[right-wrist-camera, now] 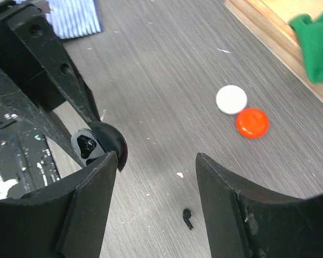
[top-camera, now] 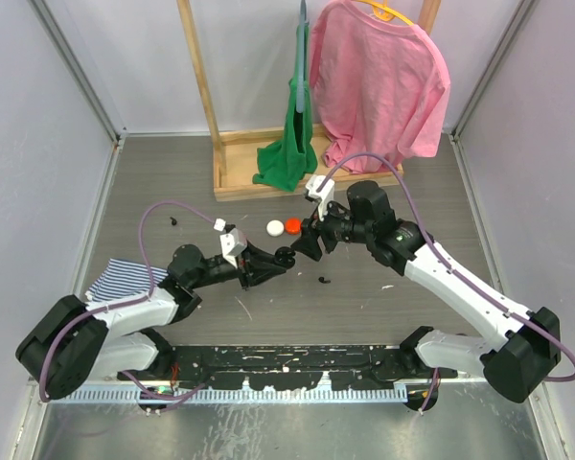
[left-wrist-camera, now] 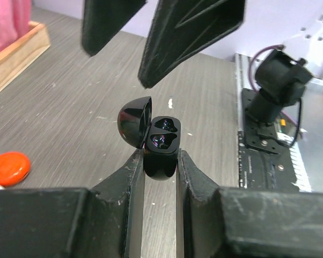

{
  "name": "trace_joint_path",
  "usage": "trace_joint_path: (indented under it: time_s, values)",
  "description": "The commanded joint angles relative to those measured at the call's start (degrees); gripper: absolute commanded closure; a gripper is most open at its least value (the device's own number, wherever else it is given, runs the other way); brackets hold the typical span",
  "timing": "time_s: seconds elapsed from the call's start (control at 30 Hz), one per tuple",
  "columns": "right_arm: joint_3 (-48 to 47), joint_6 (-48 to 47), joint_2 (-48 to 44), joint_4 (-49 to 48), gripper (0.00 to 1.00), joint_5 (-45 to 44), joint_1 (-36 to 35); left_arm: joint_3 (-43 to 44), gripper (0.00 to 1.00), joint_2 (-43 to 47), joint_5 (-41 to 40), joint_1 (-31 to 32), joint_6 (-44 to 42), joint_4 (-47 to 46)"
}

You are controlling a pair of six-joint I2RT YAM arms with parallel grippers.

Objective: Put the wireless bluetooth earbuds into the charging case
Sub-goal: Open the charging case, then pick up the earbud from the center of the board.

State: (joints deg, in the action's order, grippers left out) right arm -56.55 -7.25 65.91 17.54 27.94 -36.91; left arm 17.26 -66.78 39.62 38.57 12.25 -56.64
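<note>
Nothing legible shows in any of the three views: no text, label, brand, number or sign. The glossy black charging case (left-wrist-camera: 161, 144) bears no marking that can be made out.

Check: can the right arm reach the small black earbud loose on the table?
Probably yes. The right gripper is open and empty; the small black earbud lies alone on bare grey table nearby. The left gripper, shut on the black charging case, sits clear of it.
</note>
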Motion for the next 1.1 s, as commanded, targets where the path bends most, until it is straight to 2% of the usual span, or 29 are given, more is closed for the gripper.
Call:
trace_joint_path:
  time_s: [0.0,0.2,0.4,0.7,1.07]
  values:
    - [1.6,4.6,-1.6,-1.5,0.34,-12.7,0.1,-0.6,1.0,-1.4,-10.8,0.0,-1.1,-1.2]
    - [4.4,9.9,1.9,2.9,0.34,-22.0,0.1,-1.7,1.0,-1.6,-20.0,0.1,-1.0,-1.0]
    - [6.9,15.2,5.4,4.4,0.37,-26.8,-0.6,-2.7,1.0,1.8,-26.2,0.1,-1.9,1.5]
    - [4.0,16.2,13.5,9.9,0.41,-36.9,-8.0,-5.2,1.0,7.1,-35.9,0.1,-2.8,3.4]
    - [-1.3,16.4,22.7,13.7,0.54,-39.9,-13.1,-5.0,1.0,9.1,-36.8,0.1,-3.0,5.3]
